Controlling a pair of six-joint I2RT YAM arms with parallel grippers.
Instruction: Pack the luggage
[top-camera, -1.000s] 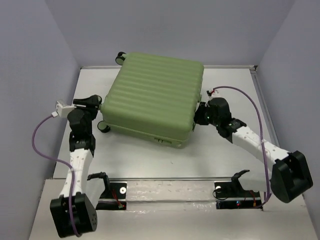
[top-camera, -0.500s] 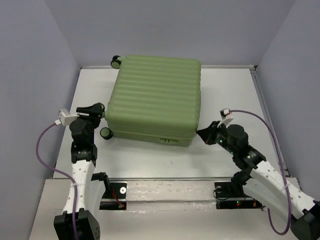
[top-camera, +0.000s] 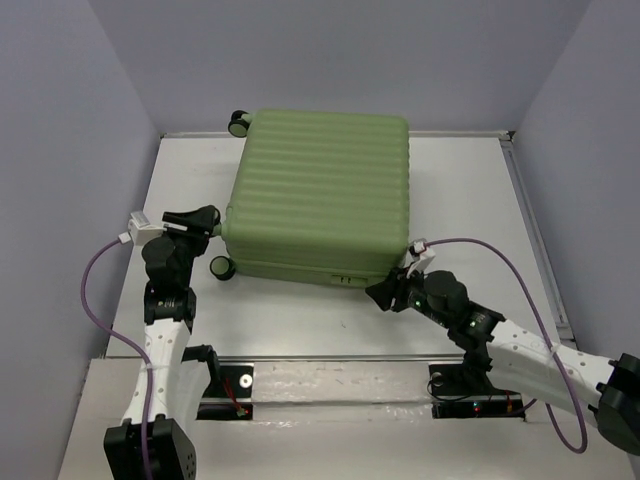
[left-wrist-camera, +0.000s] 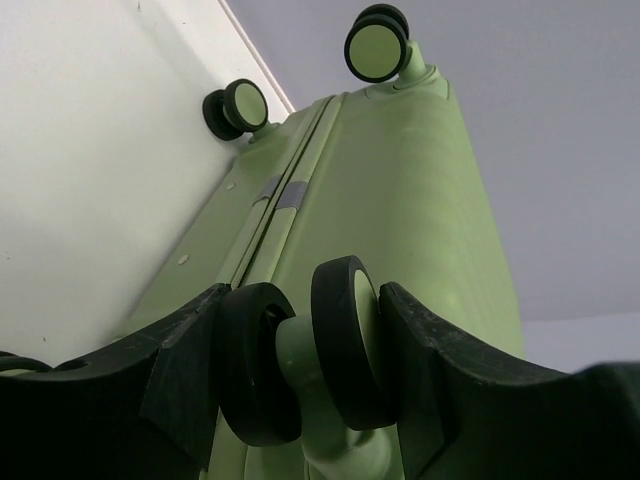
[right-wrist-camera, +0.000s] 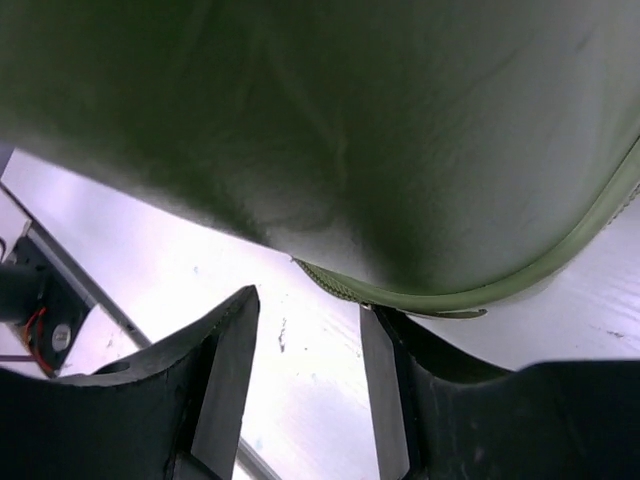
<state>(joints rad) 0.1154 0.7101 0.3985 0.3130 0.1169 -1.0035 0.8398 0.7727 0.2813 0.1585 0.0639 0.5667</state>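
Observation:
The luggage (top-camera: 320, 190) is a large light-green ribbed suitcase, closed and lying flat at the back middle of the table. My left gripper (top-camera: 205, 220) is at its left side, shut on one of its black double wheels (left-wrist-camera: 340, 340), with a pad pressing each side. Two more wheels (left-wrist-camera: 378, 45) show at the far end of that side. My right gripper (top-camera: 383, 293) is open at the suitcase's near right corner. In the right wrist view the green shell (right-wrist-camera: 380, 130) fills the top, and its seam edge lies just above my right finger (right-wrist-camera: 385, 390), with bare table between the jaws.
A metal rail (top-camera: 340, 365) with two black mounts runs along the near edge by the arm bases. Grey walls close in the table (top-camera: 460, 200) on the left, back and right. Purple cables (top-camera: 90, 290) loop off both arms.
The luggage has turned squarer to the table and shifted slightly. My right gripper left the suitcase's right side and came down to its near right corner. My left gripper stayed at the wheel side.

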